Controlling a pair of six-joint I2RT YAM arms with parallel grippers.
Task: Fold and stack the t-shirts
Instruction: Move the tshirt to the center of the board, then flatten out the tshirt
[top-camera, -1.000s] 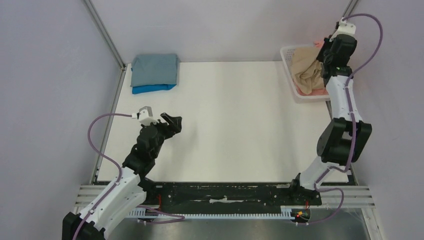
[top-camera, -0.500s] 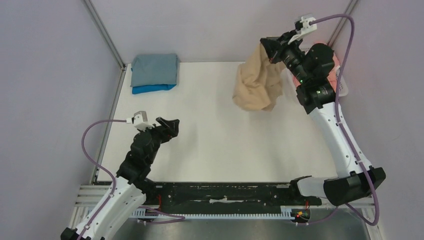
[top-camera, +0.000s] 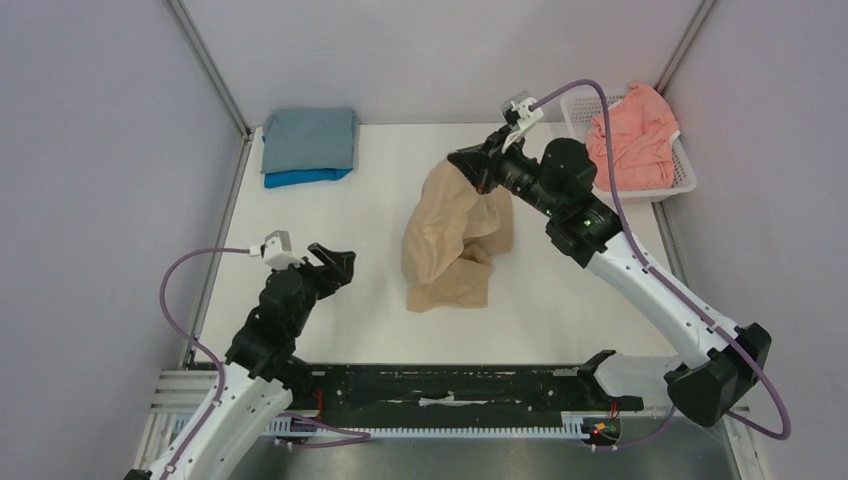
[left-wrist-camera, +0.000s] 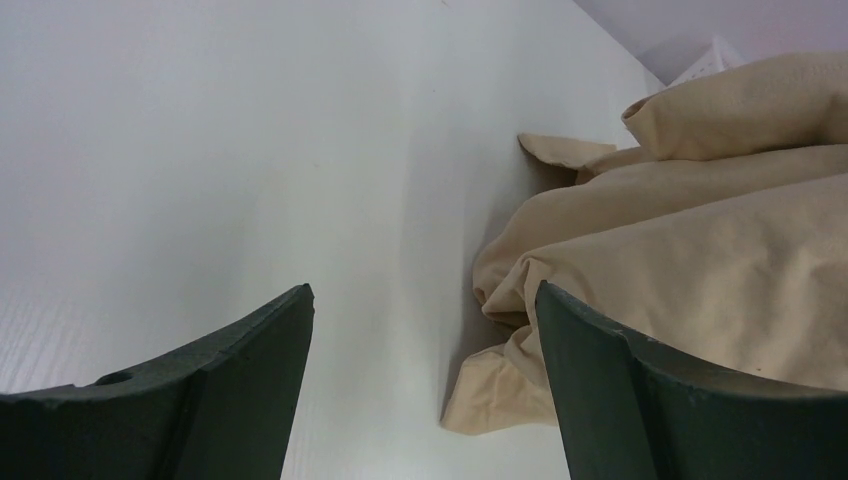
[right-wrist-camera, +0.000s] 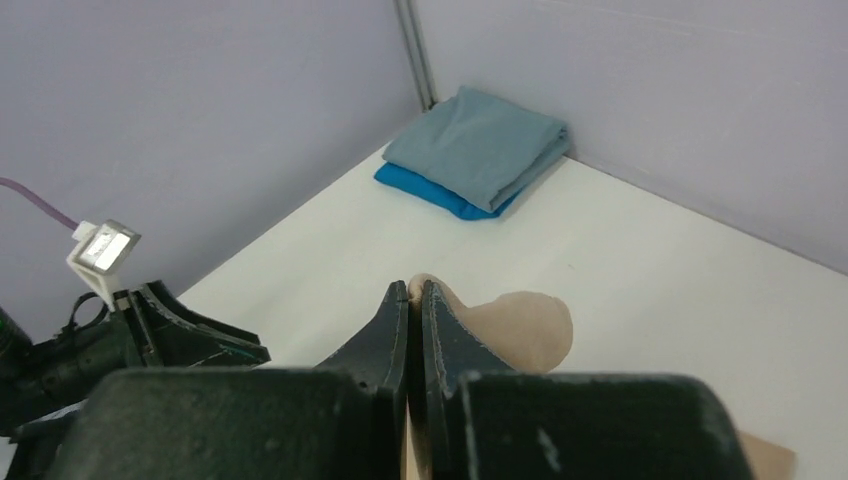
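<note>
Holding tan t-shirt (top-camera: 450, 245) up over mid-table, pinched in right gripper (top-camera: 462, 163).

Clamped tight on a top fold of the tan cloth, no gap between the fingers in the right wrist view; upper part hanging from the jaws, lower part crumpled on the table (top-camera: 350, 200) near centre. Spread wide and holding nothing at the left gripper (top-camera: 335, 262), just beside the shirt's left edge, apart from it. Looks about half done: folded and stacked at far-left corner, grey-blue t-shirt (top-camera: 310, 138) on top of bright blue t-shirt (top-camera: 300, 178). Left to do: flatten, fold and stack the tan one, then the salmon-pink t-shirt (top-camera: 632, 135), heaped unfolded in the white basket (top-camera: 685, 180) at far right.
</note>
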